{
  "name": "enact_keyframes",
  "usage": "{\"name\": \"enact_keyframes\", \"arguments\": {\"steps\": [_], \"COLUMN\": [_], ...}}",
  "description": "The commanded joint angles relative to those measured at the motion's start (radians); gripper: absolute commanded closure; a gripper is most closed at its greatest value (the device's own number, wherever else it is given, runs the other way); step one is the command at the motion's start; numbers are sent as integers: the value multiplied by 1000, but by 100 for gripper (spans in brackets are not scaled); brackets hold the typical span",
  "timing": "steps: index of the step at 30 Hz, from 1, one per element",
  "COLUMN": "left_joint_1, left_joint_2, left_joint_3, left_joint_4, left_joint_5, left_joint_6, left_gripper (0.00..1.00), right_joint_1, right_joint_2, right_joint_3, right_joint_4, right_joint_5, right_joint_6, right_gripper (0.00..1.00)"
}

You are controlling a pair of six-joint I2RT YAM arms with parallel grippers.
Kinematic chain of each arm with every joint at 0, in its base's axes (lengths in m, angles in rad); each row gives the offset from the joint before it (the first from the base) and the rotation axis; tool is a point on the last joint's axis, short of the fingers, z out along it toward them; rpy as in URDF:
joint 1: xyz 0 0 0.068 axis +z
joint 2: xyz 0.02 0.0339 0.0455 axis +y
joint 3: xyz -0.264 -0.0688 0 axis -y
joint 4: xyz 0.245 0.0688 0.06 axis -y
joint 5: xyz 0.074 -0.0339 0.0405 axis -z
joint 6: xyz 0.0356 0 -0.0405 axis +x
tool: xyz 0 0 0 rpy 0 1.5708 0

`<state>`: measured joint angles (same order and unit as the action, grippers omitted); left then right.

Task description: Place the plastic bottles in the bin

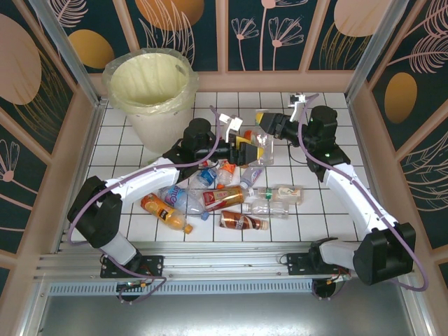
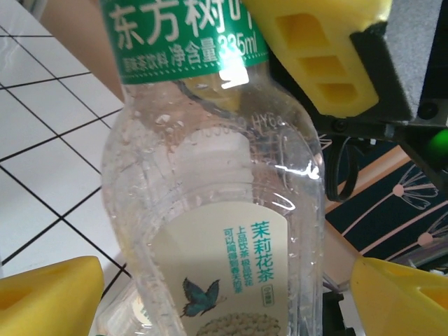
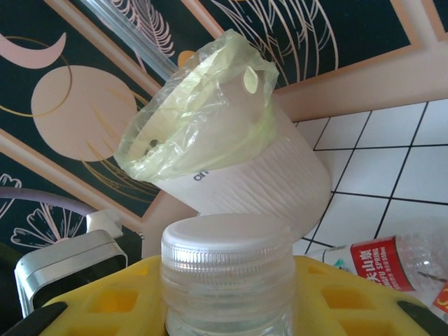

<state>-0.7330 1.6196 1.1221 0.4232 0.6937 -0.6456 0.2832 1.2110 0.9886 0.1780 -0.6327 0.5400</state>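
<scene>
My right gripper is shut on the neck of a clear bottle and holds it above the table. In the right wrist view the bottle's white cap stands up between the yellow fingers. My left gripper is open around the same bottle's body, which carries a green band and a cream butterfly label. One left finger is next to the bottle; the other stands a little off it. The cream bin with its yellow bag is at the back left.
Several plastic bottles lie in a pile under the grippers: an orange one, a brown one, clear ones and a red-labelled one. Patterned walls close in the tiled table on three sides.
</scene>
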Motion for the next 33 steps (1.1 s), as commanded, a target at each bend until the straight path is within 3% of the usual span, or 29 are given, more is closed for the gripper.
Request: {"name": "enact_keyframes", "arguments": {"steps": [1,13,26,30,33], "left_joint_1": [-7,-16,-22,-22,-21], "left_joint_2": [12,31,27,10,-4], "left_joint_3": [0,12,16,10,5], "left_joint_4": [49,75,62,48,23], "left_joint_5": [43,32,23,1,-22], "left_joint_6": [-11,-45,-51,-39,-23], "left_gripper": [9,19,41,45,46], "right_joint_1": [9,27,34,36,35], "right_joint_2": [-1,4,-6,-6,-12], "right_joint_3": [15,2,-11,-18,-16], "right_joint_4": [63,75,60,60,53], "right_joint_5": [-46,-24,7,10,4], "right_joint_6": [23,25,5,3,5], "right_gripper": [60,60,60,56,46]}}
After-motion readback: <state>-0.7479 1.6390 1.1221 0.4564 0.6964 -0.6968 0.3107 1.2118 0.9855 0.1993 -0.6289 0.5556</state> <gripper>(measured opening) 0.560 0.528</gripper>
